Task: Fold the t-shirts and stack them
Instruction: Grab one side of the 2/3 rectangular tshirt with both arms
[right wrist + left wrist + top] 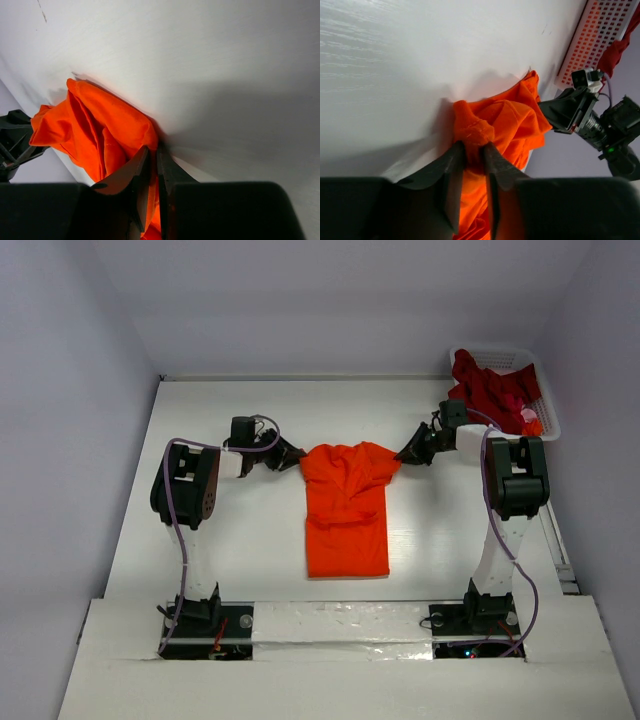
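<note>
Limp, light bright orange cloth t-shirt [346,515] is pinched at its far corners by left gripper [296,458] and right gripper [404,455].

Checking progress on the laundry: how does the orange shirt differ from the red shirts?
The orange shirt lies spread on the table; the red shirts sit bunched in the basket. The left gripper and right gripper pinch the orange shirt's far corners; nothing touches the red shirts. Both are unstacked cloth.
</note>
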Action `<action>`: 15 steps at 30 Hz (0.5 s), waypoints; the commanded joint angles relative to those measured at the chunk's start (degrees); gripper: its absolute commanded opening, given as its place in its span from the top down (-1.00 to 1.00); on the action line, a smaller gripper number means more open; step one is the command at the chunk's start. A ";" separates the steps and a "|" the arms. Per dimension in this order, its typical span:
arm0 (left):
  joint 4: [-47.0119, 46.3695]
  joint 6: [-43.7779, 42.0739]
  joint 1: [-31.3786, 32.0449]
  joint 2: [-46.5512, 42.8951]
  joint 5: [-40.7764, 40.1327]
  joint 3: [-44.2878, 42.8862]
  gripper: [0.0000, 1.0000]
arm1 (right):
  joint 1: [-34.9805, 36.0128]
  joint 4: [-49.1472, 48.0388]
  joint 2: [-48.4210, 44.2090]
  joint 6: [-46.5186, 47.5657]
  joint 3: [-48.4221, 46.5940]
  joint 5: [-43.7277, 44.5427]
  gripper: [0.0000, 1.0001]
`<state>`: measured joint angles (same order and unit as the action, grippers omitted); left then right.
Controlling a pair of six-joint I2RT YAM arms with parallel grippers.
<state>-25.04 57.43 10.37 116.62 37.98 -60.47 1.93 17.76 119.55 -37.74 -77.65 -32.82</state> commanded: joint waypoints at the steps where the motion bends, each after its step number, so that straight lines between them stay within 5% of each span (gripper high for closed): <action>1: -2.38 0.05 -0.44 0.01 1.48 -1.85 0.67 | -0.26 0.26 0.60 1.00 -1.98 0.30 0.70; 6: -2.12 -0.04 -0.44 0.10 1.57 -2.20 1.00 | -0.26 0.08 0.51 1.00 -1.89 0.30 0.70; 15: -1.42 0.31 -0.44 -0.25 1.84 -3.08 1.00 | -0.26 0.35 0.60 1.00 -2.16 0.04 1.00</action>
<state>-25.06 57.76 10.37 116.62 38.79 -60.95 1.93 17.78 119.63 -37.54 -77.65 -32.80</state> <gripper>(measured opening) 0.010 0.032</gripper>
